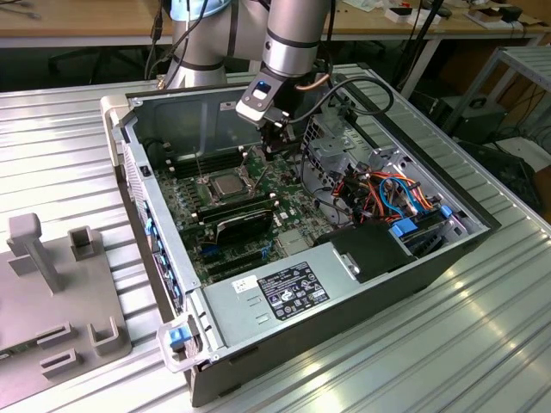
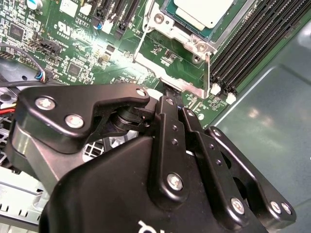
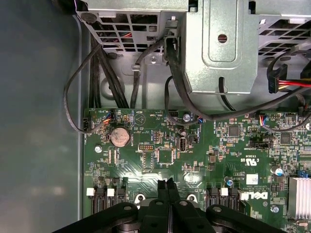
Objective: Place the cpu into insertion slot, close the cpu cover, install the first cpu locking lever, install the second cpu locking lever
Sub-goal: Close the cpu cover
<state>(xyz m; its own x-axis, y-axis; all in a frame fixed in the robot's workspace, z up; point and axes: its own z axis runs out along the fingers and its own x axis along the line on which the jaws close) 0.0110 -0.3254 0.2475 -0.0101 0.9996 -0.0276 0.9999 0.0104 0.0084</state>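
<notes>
Exterior view has the gripper (image 1: 275, 155) at two o'clock of the seated cpu (image 1: 225, 183), its fingers together, locking levers (image 1: 200, 168) upright; cover-closing step, I'd judge, needing a swing over the cpu.

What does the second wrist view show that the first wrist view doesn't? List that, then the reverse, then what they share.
Second wrist view: the cpu inside its metal frame, a thin lever wire beside it, long black memory slots. First wrist view: a coin battery, black cables, a grey metal cage. Both: the tool, fingers together, over the green motherboard.
</notes>
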